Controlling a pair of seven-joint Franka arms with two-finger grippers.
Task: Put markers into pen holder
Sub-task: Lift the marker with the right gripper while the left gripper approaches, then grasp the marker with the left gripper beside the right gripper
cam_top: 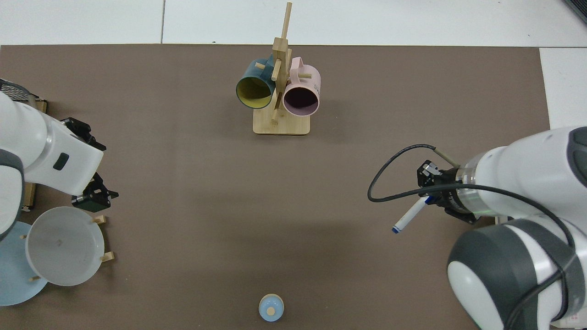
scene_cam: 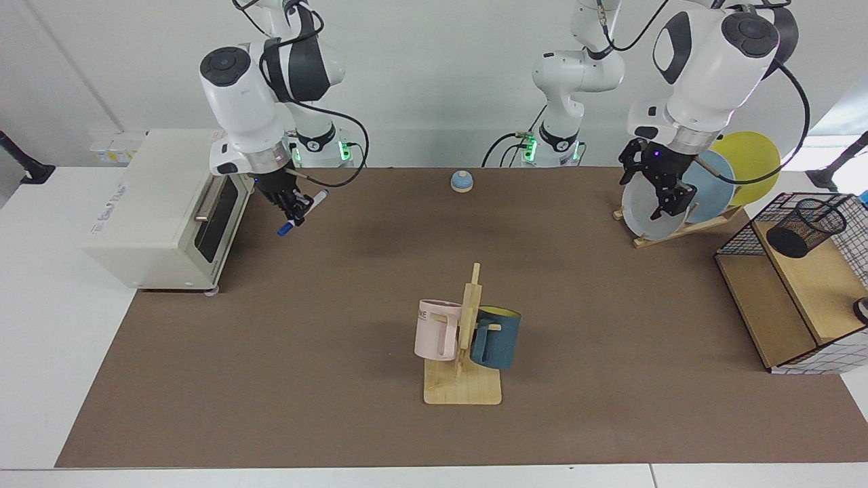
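Note:
The marker (scene_cam: 300,213), white with blue ends, hangs tilted above the brown mat in front of the toaster oven, and my right gripper (scene_cam: 294,205) is shut on its upper part. From above, the marker (cam_top: 409,216) sticks out of the right gripper (cam_top: 433,198) toward the middle of the mat. The pen holder (scene_cam: 807,227), a small black mesh cup, leans on the wooden shelf inside the wire basket near the plate rack. My left gripper (scene_cam: 661,193) hangs open and holds nothing in front of the plate rack; it also shows in the top view (cam_top: 94,198).
A toaster oven (scene_cam: 163,203) stands beside the right arm. A wooden mug rack (scene_cam: 464,379) with a pink mug (scene_cam: 434,330) and a dark blue mug (scene_cam: 498,337) stands mid-mat. Plates (scene_cam: 644,210) lean in a rack, a bell (scene_cam: 462,181) sits at the back, and the wire basket (scene_cam: 847,224) is near the plates.

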